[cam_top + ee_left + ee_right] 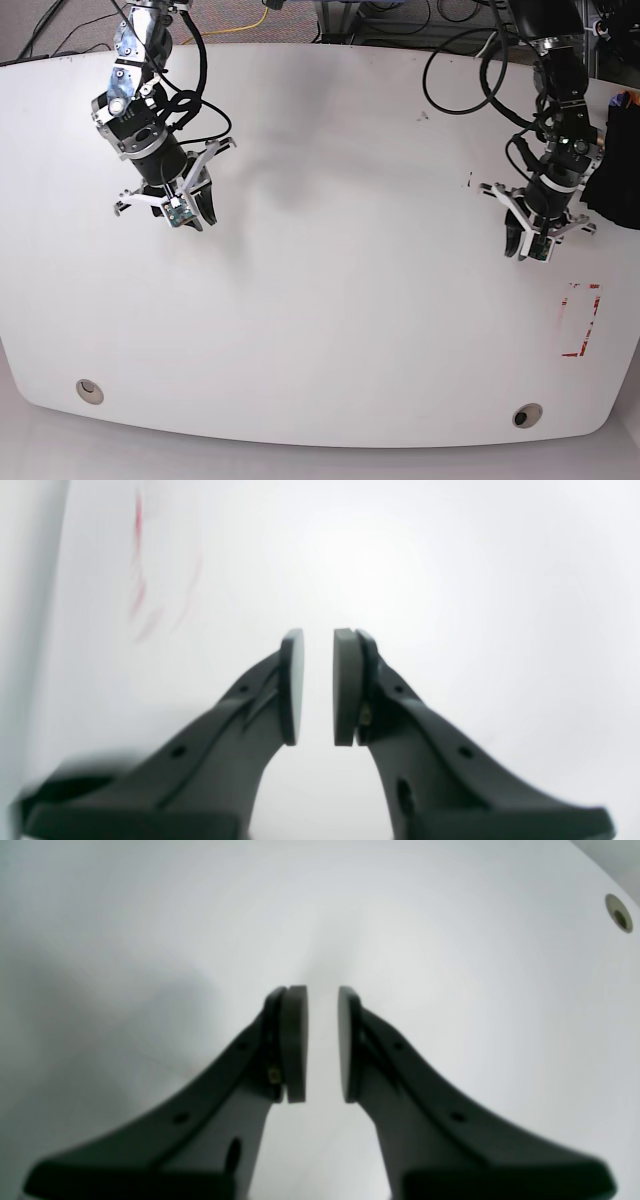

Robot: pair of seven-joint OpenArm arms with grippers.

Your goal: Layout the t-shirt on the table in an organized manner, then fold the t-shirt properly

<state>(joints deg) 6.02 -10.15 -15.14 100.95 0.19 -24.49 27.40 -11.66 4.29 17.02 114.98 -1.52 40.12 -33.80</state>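
The black t-shirt (pixel 614 195) lies bunched at the right edge of the white table (pixel 330 310), partly cut off by the frame. My left gripper (pixel 527 248) hangs above the table just left of the shirt, apart from it. In the left wrist view the left gripper (pixel 318 687) shows a narrow gap between its pads with only white tabletop behind. My right gripper (pixel 190 215) hovers over the far left of the table, away from the shirt. Seen from the right wrist, this gripper (pixel 322 1045) also stands slightly open and holds nothing.
Red tape marks (pixel 580 320) sit on the table in front of the left gripper, blurred red in the left wrist view (pixel 137 580). Two grommet holes (pixel 89 390) (pixel 526 415) lie near the front edge; one grommet hole (pixel 619 913) shows in the right wrist view. Cables (pixel 470 70) hang at the back.
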